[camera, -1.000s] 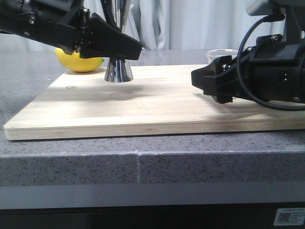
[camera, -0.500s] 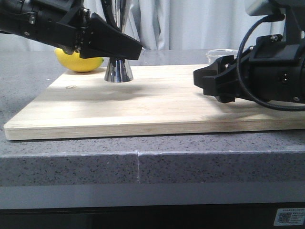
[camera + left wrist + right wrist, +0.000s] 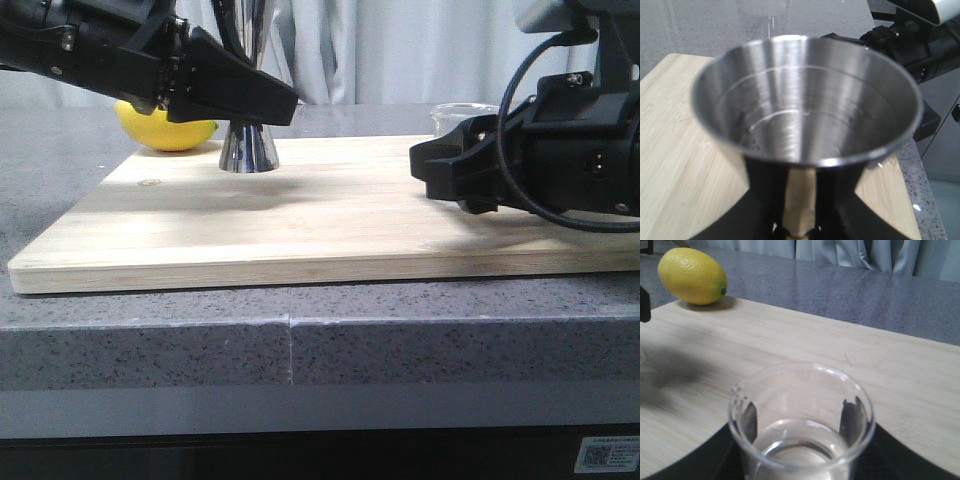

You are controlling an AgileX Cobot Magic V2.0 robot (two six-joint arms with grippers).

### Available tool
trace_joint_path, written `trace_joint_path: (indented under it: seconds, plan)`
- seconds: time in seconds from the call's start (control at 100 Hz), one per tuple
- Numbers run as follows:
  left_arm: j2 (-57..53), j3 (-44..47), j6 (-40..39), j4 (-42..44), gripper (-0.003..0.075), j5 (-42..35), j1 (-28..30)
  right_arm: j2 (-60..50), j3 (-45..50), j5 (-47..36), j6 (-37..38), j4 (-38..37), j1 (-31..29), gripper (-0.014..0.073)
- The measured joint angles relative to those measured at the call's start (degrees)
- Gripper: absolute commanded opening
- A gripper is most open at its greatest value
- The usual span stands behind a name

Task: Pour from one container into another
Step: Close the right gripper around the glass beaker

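Two vessels on one wooden cutting board [image 3: 300, 215], which lies on a grey speckled table [image 3: 150, 350].

Item 1: glass beaker [image 3: 802, 422]. Small, clear, cylindrical, with a pouring lip. Stands upright at the board's right part, its rim just visible behind the right gripper [image 3: 440, 170] in the front view. The right wrist view shows dark fingers [image 3: 852, 415] through the glass on both sides of the wall; they bracket the beaker, but whether they press on it I cannot tell. Whether it holds liquid is not clear. Handling, as judged: light, rigid, brittle, smooth and likely slippery. Best held at mid-wall, below the rim, with moderate force, lip turned toward the receiving cup.

Item 2: steel jigger [image 3: 805, 105]. Shiny hourglass form, gold-tinted waist, taller than the beaker. Its base rests on the board's far left part [image 3: 248, 148]. The left gripper [image 3: 240, 95] reaches across in front of its waist; the left wrist view shows black fingers [image 3: 762, 192] on either side of the gold waist, apparently closed on it. The upper cup is open and looks dry. Handling, as judged: stiff, fairly heavy for its size, polished and slick, narrow-based and so easy to tip; the waist is the sound hold.

Item 3: lemon [image 3: 165, 125]. Lies on the board at its far left corner. Not part of the task.

Beaker and jigger stand well apart across the board.
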Motion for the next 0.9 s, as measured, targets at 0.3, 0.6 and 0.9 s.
trace_joint_path:
  seconds: [0.3, 0.6, 0.9]
  plan:
    - [0.0, 0.0, 0.0, 0.0, 0.0018, 0.0, 0.0, 0.0, 0.0, 0.0, 0.0, 0.0, 0.0, 0.032]
    - [0.0, 0.0, 0.0, 0.0, 0.0018, 0.0, 0.0, 0.0, 0.0, -0.1, 0.0, -0.1, 0.0, 0.0185]
    - [0.0, 0.0, 0.0, 0.0, 0.0018, 0.0, 0.0, 0.1, 0.0, -0.4, 0.3, -0.1, 0.0, 0.0185]
